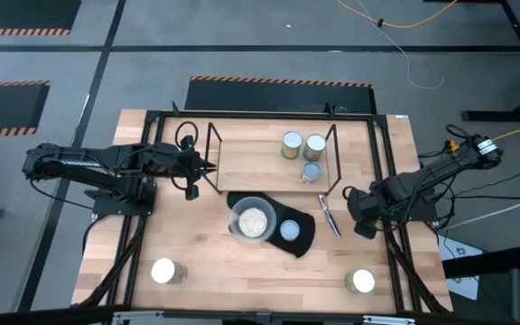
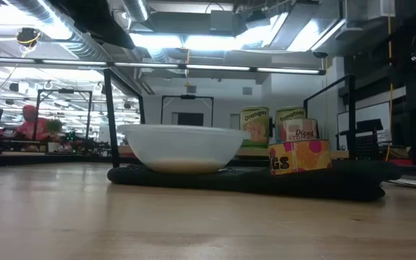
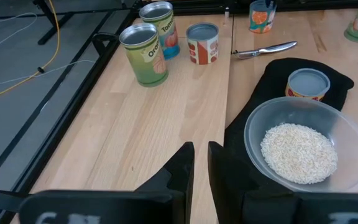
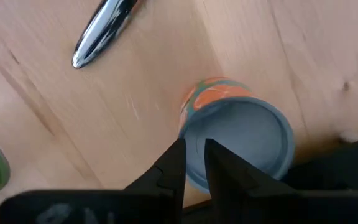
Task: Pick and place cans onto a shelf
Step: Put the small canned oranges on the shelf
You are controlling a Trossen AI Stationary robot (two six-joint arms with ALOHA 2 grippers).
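The shelf (image 1: 273,158) of black rods stands at the table's far middle with three cans (image 1: 292,144) (image 1: 315,146) (image 1: 311,172) inside it. One can (image 1: 289,230) stands on the black mat (image 1: 307,236). Two more stand near the front edge, left (image 1: 165,271) and right (image 1: 362,282). My right gripper (image 4: 194,158) is slightly open, right over an orange-labelled can with a bluish top (image 4: 238,140), which its arm hides in the high view. My left gripper (image 3: 201,168) is slightly open and empty at the shelf's left end (image 1: 208,168). My right gripper's slightly open fingers (image 4: 173,165) point down over the near part of the orange can's bluish top (image 4: 229,134). The can stands upright on the table. I cannot tell whether the fingers touch it.
A clear bowl of pale grains (image 1: 252,219) sits on the mat beside the can. A silver tool (image 1: 329,215) lies on the wood between the mat and my right gripper. Black frame rails run along the table's sides.
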